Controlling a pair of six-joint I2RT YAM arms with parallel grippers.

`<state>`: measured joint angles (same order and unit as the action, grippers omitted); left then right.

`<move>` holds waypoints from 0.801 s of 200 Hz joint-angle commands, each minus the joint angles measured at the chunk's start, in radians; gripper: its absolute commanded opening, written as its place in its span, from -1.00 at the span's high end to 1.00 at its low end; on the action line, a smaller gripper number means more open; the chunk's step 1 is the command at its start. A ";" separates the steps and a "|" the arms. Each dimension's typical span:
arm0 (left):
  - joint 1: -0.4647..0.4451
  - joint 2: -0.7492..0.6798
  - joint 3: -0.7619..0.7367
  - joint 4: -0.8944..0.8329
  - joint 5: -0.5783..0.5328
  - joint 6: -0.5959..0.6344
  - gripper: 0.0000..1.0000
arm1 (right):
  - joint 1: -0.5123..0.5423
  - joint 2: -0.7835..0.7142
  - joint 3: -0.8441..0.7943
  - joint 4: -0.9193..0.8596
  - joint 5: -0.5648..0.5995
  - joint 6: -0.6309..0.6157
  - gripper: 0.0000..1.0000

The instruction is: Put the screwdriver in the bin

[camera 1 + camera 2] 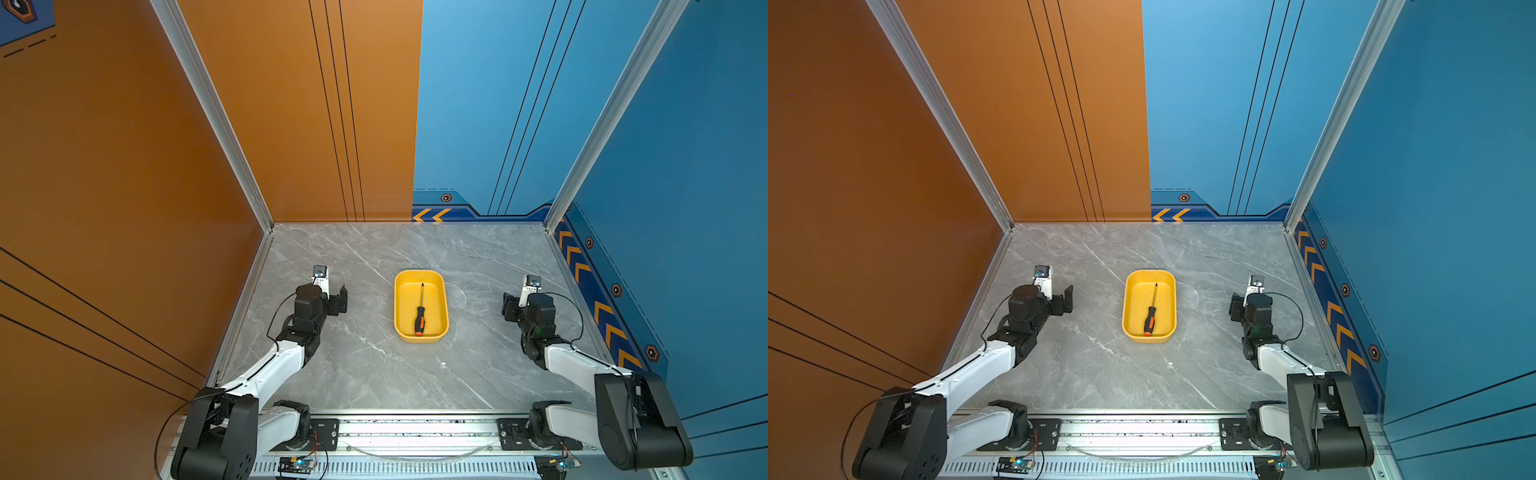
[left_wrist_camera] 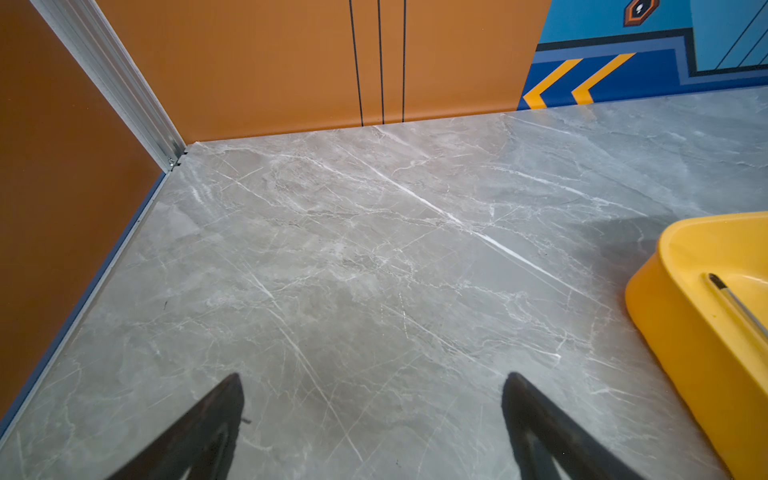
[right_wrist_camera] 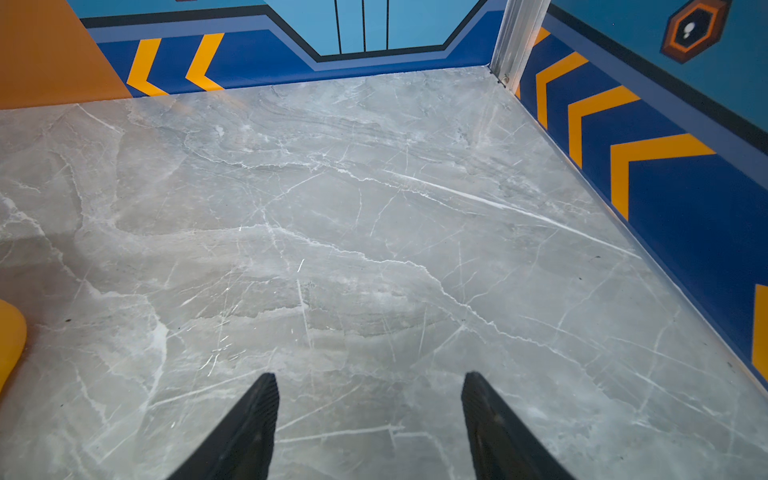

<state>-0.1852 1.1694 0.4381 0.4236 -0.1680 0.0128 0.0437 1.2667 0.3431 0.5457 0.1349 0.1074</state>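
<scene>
The screwdriver [image 1: 419,314] [image 1: 1150,312] lies inside the yellow bin [image 1: 400,307] [image 1: 1128,307] at the table's middle, its orange butt end toward the near wall and its thin shaft pointing away. Well to the left of the bin, my left gripper [image 1: 338,300] [image 1: 1065,300] [image 2: 374,384] stands open over bare table. The left wrist view catches the bin's corner [image 2: 681,332] and the shaft tip [image 2: 731,301]. To the right of the bin, my right gripper [image 1: 508,306] [image 1: 1235,306] [image 3: 370,384] is also open and holds nothing. A sliver of the bin [image 3: 10,336] shows in the right wrist view.
The grey marble table [image 1: 365,374] is walled by orange panels [image 1: 124,166] at left and back and blue panels [image 1: 685,166] at right and back. An aluminium rail [image 1: 415,428] with both arm bases runs along the near edge.
</scene>
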 commanded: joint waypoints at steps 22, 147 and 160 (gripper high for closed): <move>0.035 0.095 -0.062 0.192 -0.057 0.097 -0.96 | -0.004 0.074 0.004 0.197 0.033 -0.006 -0.35; 0.123 0.316 -0.076 0.454 0.085 0.056 -0.96 | 0.035 0.280 0.002 0.418 0.094 -0.073 -0.39; 0.128 0.388 -0.085 0.547 0.102 0.060 -0.96 | 0.020 0.281 0.015 0.396 0.073 -0.062 -0.39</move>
<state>-0.0738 1.4715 0.3599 0.8593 -0.1123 0.0834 0.0830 1.5406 0.3199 0.9764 0.2134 0.0505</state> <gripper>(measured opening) 0.978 0.692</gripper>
